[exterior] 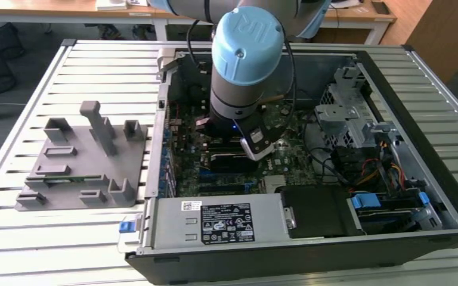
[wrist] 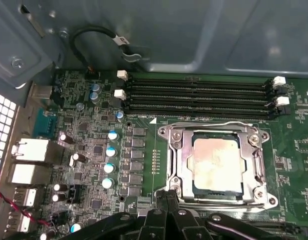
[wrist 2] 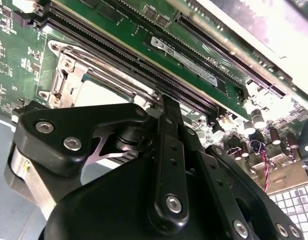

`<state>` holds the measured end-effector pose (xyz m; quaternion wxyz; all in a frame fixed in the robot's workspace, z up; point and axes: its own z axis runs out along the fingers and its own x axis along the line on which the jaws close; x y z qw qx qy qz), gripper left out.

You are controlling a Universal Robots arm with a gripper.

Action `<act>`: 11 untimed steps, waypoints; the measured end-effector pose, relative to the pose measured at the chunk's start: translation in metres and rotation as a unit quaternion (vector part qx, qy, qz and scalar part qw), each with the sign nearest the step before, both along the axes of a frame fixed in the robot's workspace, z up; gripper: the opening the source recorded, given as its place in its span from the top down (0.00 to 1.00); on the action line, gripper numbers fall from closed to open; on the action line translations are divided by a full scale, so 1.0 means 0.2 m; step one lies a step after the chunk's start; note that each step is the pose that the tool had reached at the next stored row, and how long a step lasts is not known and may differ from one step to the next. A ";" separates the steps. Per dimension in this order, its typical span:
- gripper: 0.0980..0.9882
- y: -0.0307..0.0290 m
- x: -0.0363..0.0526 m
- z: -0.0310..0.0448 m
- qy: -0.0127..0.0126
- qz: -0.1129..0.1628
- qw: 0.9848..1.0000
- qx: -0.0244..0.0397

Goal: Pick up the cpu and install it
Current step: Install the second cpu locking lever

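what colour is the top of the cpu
Silvery grey with tan smudges; the cpu shows best in the first wrist view.

**CPU seated in its socket**

The cpu [wrist: 216, 165], a small flat square chip with a pale silver-grey metal top marked by faint tan smudges and edged by a thin darker rim, lay flat and level inside the metal socket frame [wrist: 176, 165] on the green motherboard [wrist: 144, 165]. The frame's bars bordered it on all four sides. It sat just beside the rows of black memory slots [wrist: 198, 97]. In the second wrist view a pale corner of the chip [wrist 2: 101, 95] showed within the same frame.
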<state>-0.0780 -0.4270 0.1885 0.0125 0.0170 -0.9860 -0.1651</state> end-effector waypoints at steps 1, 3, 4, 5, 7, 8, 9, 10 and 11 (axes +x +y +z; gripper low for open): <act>0.99 0.000 -0.003 -0.003 0.000 0.000 1.000 0.001; 0.99 0.000 -0.010 -0.006 0.000 0.000 1.000 0.002; 0.99 0.000 -0.013 -0.008 0.000 0.000 1.000 0.003; 0.99 0.000 -0.014 -0.010 0.000 0.000 1.000 0.003; 0.99 0.001 -0.016 -0.013 0.000 0.000 1.000 0.005; 0.99 0.001 -0.016 -0.013 0.000 0.000 1.000 0.006; 0.99 0.001 -0.016 -0.013 0.000 0.000 1.000 0.006; 0.99 0.001 -0.016 -0.013 0.000 0.000 1.000 0.006; 0.99 0.001 -0.017 -0.008 0.000 0.000 1.000 0.006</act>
